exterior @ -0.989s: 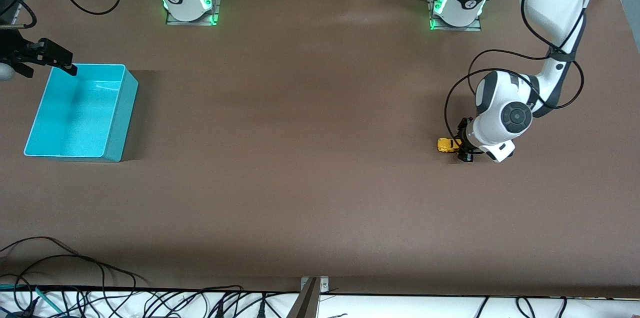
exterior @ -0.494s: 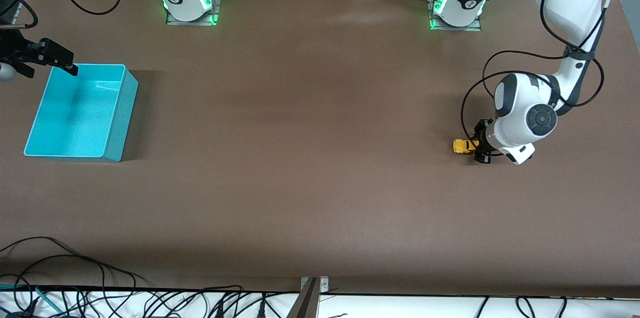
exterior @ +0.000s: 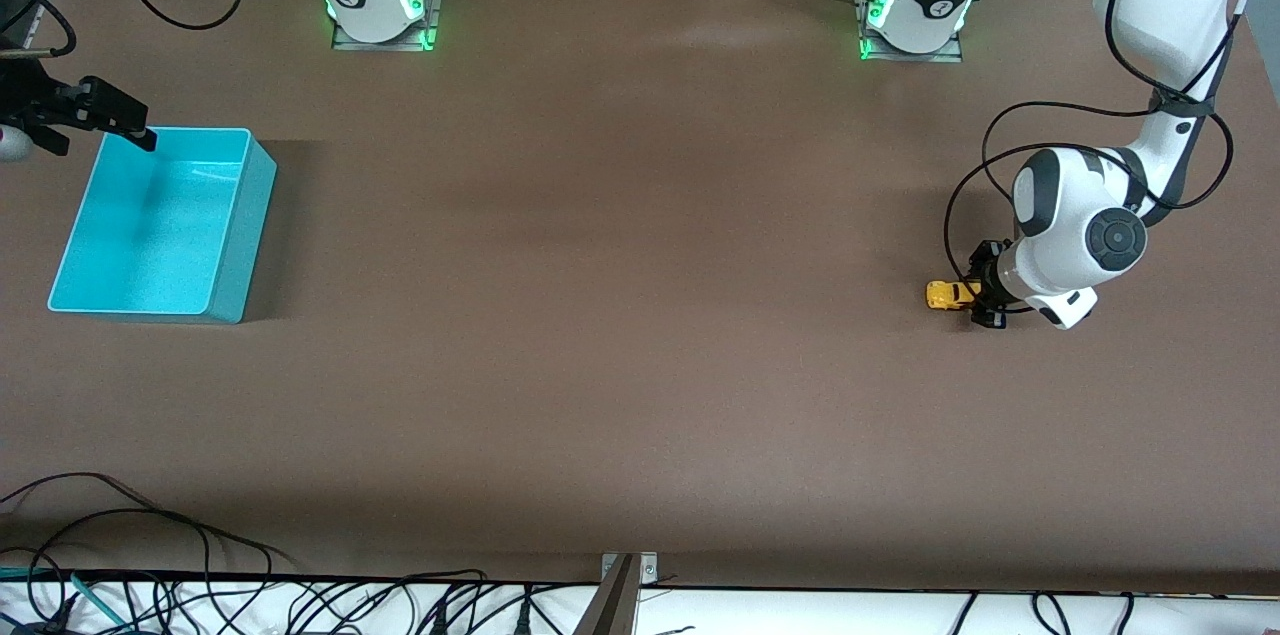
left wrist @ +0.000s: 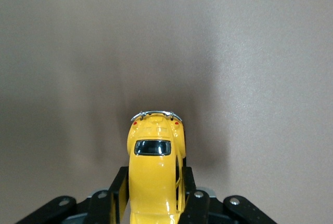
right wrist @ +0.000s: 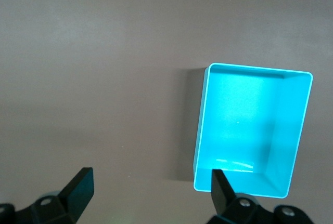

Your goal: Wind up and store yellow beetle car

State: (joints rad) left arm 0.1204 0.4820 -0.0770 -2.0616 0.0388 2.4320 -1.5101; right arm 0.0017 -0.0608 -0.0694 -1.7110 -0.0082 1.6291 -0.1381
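The yellow beetle car (exterior: 947, 295) is on the brown table at the left arm's end. My left gripper (exterior: 982, 299) is shut on its sides, low at the table. In the left wrist view the yellow beetle car (left wrist: 155, 174) sits between the black fingers (left wrist: 117, 193), its dark window and chrome bumper pointing away from the gripper. The turquoise bin (exterior: 161, 223) stands empty at the right arm's end. My right gripper (exterior: 108, 120) is open and empty, held over the bin's corner nearest its arm's base; the turquoise bin (right wrist: 253, 126) shows below it in the right wrist view.
Black cables (exterior: 120, 535) lie along the table edge nearest the front camera. The two arm bases (exterior: 378, 0) stand at the table's top edge.
My left gripper has dragged the yellow beetle car along the table toward the left arm's end. The right arm has not moved.
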